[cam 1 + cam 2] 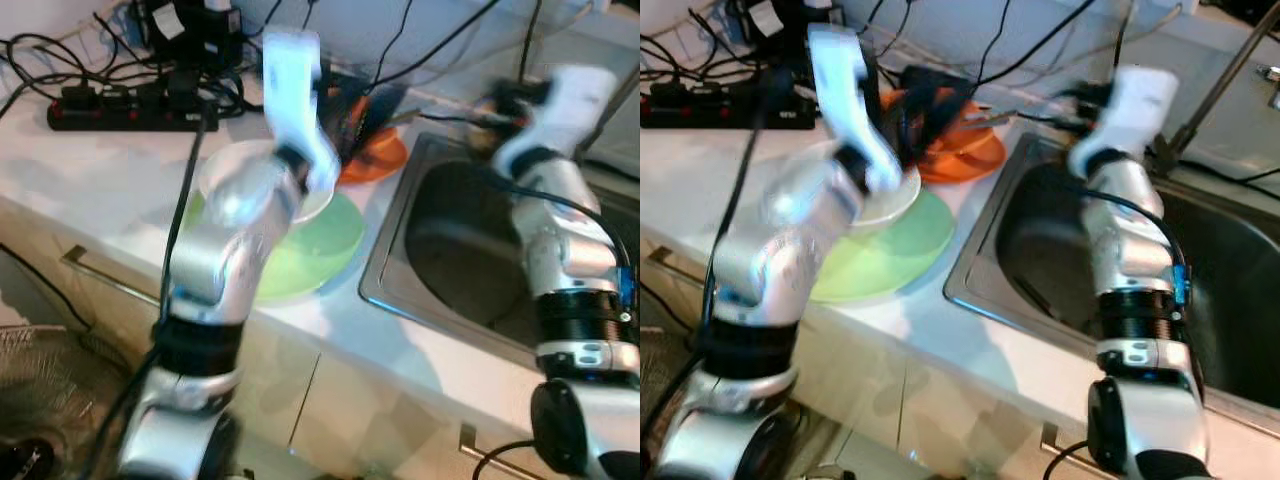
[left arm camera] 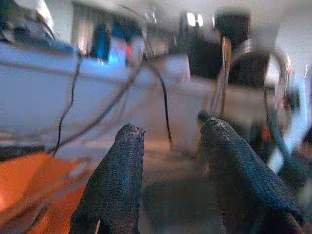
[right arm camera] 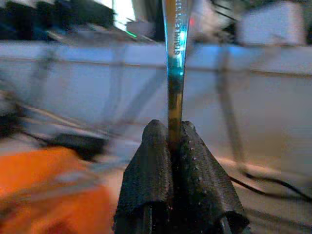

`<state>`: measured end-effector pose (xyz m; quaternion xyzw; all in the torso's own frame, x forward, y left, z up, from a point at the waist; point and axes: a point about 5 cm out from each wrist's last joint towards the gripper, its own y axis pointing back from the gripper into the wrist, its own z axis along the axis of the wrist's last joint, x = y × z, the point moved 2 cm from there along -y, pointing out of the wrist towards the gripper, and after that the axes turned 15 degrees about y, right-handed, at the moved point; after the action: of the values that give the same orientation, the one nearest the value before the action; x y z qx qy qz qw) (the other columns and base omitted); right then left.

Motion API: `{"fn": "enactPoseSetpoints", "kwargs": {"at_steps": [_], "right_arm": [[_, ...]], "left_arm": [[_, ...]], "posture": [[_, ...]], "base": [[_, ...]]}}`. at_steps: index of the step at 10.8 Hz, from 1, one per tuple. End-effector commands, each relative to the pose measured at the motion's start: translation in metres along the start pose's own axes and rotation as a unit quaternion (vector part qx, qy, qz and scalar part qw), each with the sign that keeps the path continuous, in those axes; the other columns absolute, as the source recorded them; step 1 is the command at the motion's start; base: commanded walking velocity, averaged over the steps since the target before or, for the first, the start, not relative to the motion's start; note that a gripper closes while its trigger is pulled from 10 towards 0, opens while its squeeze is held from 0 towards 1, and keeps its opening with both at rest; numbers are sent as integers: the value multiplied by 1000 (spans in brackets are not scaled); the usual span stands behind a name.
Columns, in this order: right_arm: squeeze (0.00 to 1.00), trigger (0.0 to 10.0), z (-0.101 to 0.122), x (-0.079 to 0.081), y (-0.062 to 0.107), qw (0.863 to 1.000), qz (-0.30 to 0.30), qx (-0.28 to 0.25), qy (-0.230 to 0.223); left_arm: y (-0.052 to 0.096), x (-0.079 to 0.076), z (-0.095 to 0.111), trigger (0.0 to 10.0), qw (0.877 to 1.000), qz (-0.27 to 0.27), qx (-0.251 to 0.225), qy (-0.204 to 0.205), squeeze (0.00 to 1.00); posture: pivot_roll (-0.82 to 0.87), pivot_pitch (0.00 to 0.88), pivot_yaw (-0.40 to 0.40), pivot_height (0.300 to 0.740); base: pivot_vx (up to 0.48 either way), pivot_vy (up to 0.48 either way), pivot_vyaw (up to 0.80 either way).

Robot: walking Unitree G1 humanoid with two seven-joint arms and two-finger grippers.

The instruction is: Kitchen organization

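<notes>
**A:** What do you hold now, and where is it from the sink [image 1: 480,250]?

**B:** My right gripper [image 3: 175,141] has its two fingers pressed together on the handle of a metal utensil [image 3: 175,58]. It is a thin steel piece with letters stamped on it; if it is a spoon or a fork I cannot tell, the far end is cut off. I keep it above the sink's back rim, on the side toward the orange plate [image 1: 375,155].

**A:** And your other one?

**B:** My left gripper [image 2: 170,146] is empty, the fingers stand apart. It is raised over the orange plate, behind the white bowl [image 1: 225,175], which sits on the green plate [image 1: 320,245], just beside the sink's left edge.

**A:** What worries you?

**B:** The grip is narrow, only on the handle's end. If I swing fast, I think the utensil can turn between the pads and fall into the sink. Also cables [image 1: 190,90] lie behind the sink; the long handle could hook one. My left arm is near the bowl and may push it.
</notes>
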<state>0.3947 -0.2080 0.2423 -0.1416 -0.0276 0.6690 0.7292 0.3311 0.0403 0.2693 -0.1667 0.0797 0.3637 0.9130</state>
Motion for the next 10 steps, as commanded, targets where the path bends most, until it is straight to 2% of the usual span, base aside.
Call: {"fn": "enactPoseSetpoints", "kwargs": {"at_steps": [1, 2, 4, 8, 10], "right_arm": [[0, 10000, -2, -12, 0, 1000, -30, 4, 10], [0, 10000, -15, -16, 3, 998, -44, 22, 26], [0, 10000, -39, -17, 9, 996, -59, 51, 43], [0, 10000, -98, -21, 33, 984, -87, 141, 58], [0, 10000, -116, -17, 43, 980, -81, 170, 57]], "left_arm": [[-2, -6, -11, 10000, 1000, -17, 22, -11, 0], [5, 1, -24, 10000, 999, -4, 41, -18, 0], [16, 9, -37, 10000, 998, 11, 60, -31, 0], [29, 12, -45, 10000, 997, 23, 70, -38, 0], [30, 10, -44, 10000, 996, 21, 71, -42, 0]], "posture": [[26, 33, -121, 740], [26, 34, -119, 740], [28, 35, -121, 740], [44, 27, -133, 740], [45, 25, -136, 740]], "base": [[0, 0, 0], [0, 0, 0], [0, 0, 0], [0, 0, 0], [0, 0, 0]]}}
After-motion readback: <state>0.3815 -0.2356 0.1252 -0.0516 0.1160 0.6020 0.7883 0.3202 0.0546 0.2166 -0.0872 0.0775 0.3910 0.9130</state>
